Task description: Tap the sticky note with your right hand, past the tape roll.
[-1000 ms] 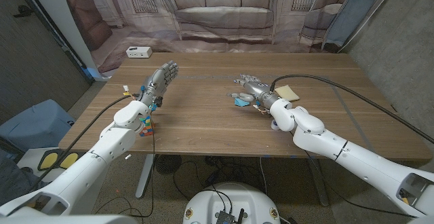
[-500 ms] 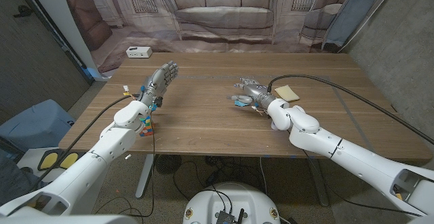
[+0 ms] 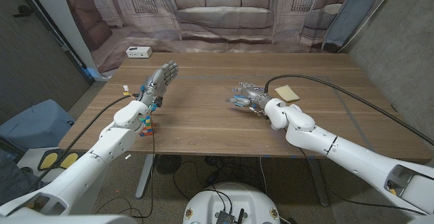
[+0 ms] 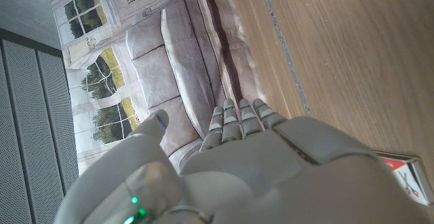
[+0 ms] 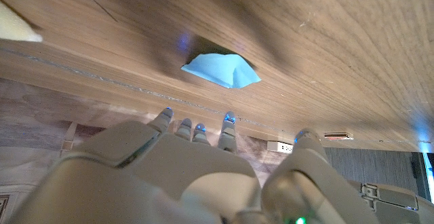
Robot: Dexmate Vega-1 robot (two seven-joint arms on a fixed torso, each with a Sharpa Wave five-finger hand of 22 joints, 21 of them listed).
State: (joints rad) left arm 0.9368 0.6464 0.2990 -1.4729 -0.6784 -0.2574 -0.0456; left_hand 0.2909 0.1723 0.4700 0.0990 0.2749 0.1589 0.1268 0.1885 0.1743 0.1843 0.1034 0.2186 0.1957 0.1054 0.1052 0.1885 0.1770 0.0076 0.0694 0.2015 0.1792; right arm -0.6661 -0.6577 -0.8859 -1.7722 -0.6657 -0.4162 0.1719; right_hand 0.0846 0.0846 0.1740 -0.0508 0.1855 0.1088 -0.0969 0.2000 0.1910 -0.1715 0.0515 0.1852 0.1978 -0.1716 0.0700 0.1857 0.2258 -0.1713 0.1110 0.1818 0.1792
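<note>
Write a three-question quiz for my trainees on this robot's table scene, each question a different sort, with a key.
1. True or false: the right hand holds the blue sticky note.
2. Which lies nearer the right hand: A) white power strip, B) yellow sponge?
3. Fill in: the left hand is raised with its fingers ____.

Key: 1 false, it hovers over the note; 2 B; 3 together.

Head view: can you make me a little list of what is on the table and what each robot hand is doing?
right robot hand: over the blue sticky note, fingers spread, holding nothing
left robot hand: raised, open, holding nothing
yellow pad: on the table, beside the right forearm
white box: far left corner
colourful block: near edge, by the left arm
</note>
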